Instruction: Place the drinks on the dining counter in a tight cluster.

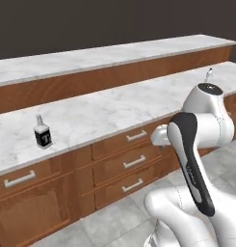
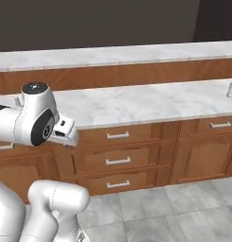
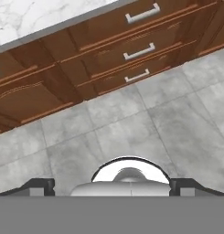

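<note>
Dark square bottle (image 1: 43, 135) stands on marble, well apart from open gripper (image 3: 111, 185).

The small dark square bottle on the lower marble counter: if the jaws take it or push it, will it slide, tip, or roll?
The small dark square bottle stands upright on flat sides, so it probably will not roll. Its squat body under a thin neck suggests a low push slides it, while a push near the cap might tip it. The polished-looking marble counter likely gives little friction.
</note>
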